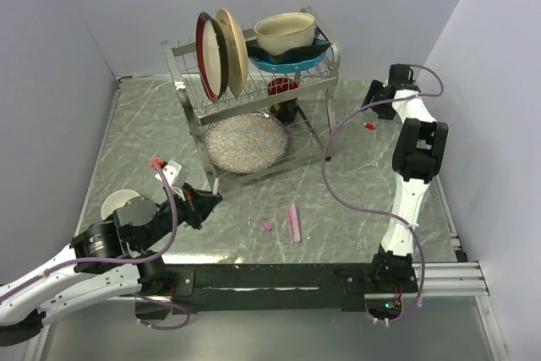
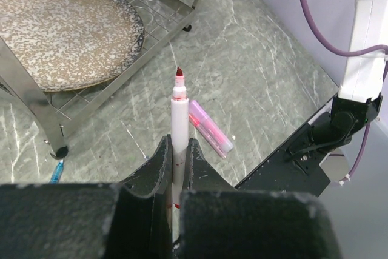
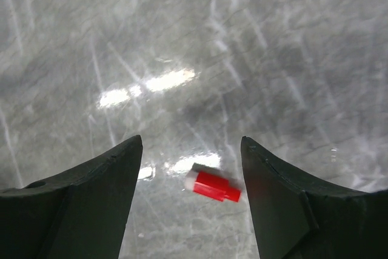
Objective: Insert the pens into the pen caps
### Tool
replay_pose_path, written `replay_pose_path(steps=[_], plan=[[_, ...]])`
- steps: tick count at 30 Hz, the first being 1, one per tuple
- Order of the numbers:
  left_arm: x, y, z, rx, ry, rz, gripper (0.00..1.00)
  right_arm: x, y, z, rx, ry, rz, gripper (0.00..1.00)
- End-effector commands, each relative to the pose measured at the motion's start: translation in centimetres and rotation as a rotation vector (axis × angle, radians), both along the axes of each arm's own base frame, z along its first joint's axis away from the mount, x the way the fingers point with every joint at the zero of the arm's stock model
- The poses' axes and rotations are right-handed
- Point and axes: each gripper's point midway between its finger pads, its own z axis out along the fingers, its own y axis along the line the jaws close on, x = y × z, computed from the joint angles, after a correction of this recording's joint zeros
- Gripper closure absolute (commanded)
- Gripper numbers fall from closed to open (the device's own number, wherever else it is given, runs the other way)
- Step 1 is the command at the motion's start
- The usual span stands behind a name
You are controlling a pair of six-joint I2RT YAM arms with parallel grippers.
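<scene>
Left tool [image 2: 179,162] closest up: pinched narrow on whitish pen [image 2: 179,110]. Barrel clamped between the pads, red tip sticking out past them. Sits front-left of dish rack [image 2: 33,107], above the bench [image 2: 260,71].

Seeing salmon pink pen [image 2: 210,127] flat on bench in front of the rack, well apart from it. From the left wrist it looks just beyond the held pen's barrel.

Seeing small pink cap [image 1: 266,226] just left of that pen, not touching.

Blue pen [image 2: 56,171] by the rack's front foot. Only a short piece showing, rest hidden behind tool body.

Right tool [image 3: 191,150] right of the rack, jaws wide, gripping nothing, low over bench.

Red cap [image 3: 212,186] on its side on bench, in the gap between those fingers. Cannot tell if touching either.

Rack load: speckled plate [image 1: 247,143] on lower shelf, two upright plates [image 1: 221,52] and a bowl [image 1: 285,33] up top.
</scene>
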Motion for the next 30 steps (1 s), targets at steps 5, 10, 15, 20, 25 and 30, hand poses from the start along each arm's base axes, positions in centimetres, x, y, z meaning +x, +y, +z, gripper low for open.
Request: replay_pose_path(steps=[5, 10, 15, 20, 25, 30], plan=[[0.6, 0.8, 0.6, -0.019, -0.023, 0.048, 0.99, -1.0, 1.4, -0.8, 0.042, 0.029, 0.061, 0.3], [0.6, 1.0, 0.8, -0.027, -0.026, 0.052, 0.99, -2.0, 1.2, -1.0, 0.026, 0.056, 0.058, 0.35], [0.5, 1.2, 1.0, -0.038, -0.03, 0.056, 0.99, -3.0, 1.4, -1.0, 0.03, 0.086, 0.066, 0.41], [0.4, 1.5, 1.3, -0.05, -0.035, 0.061, 0.99, -4.3, 2.0, -1.6, 0.031, 0.135, 0.077, 0.48], [0.5, 1.5, 1.2, -0.049, -0.036, 0.06, 0.99, -6.1, 2.5, -2.4, 0.033, 0.192, 0.087, 0.5], [0.5, 1.2, 1.0, -0.038, -0.03, 0.054, 0.99, -7.5, 3.0, -2.8, -0.017, 0.237, 0.101, 0.52]])
